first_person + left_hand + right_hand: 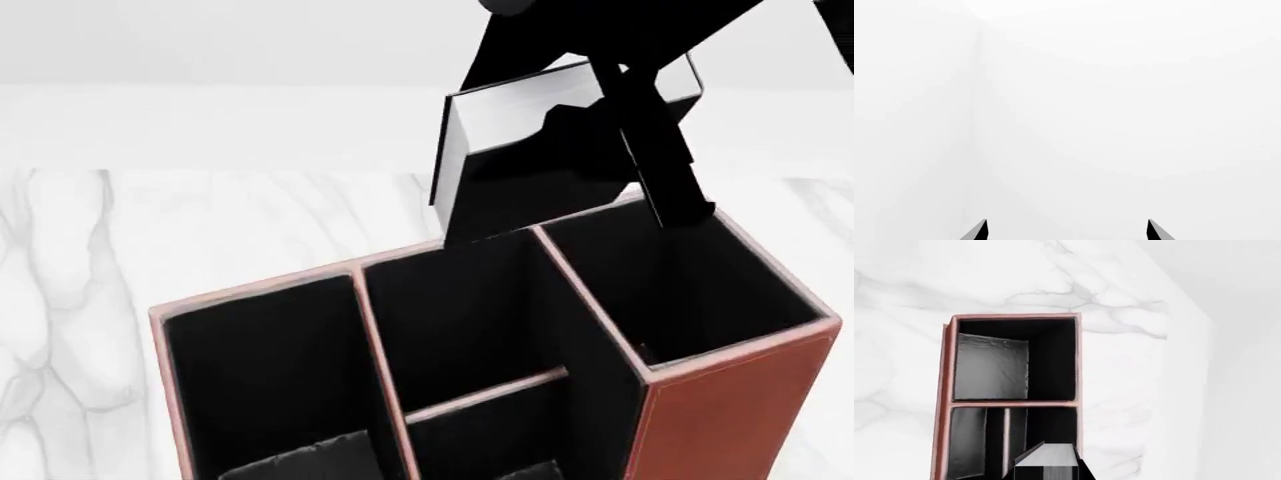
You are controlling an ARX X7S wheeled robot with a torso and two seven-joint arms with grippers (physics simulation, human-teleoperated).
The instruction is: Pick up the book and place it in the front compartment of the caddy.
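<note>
R gripper (627, 110) clamps the book (514, 150), held tilted in the air above the caddy (727, 400), over its far rim at the centre column. Front compartment (487, 430) sits nearer the camera, behind the low divider (483, 393). L gripper (1067, 231): fingertips (979, 231) spread apart, gripping nothing, facing a blank white surface.

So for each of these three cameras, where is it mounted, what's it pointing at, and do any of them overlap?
Head view: on the robot's head, looking down at the caddy and the book held by the right gripper.
Left wrist view: near the left gripper, facing blank white; only fingertips show.
Right wrist view: above the caddy, looking down; the book shows.
Shared: head and right wrist views both show caddy and book.
</note>
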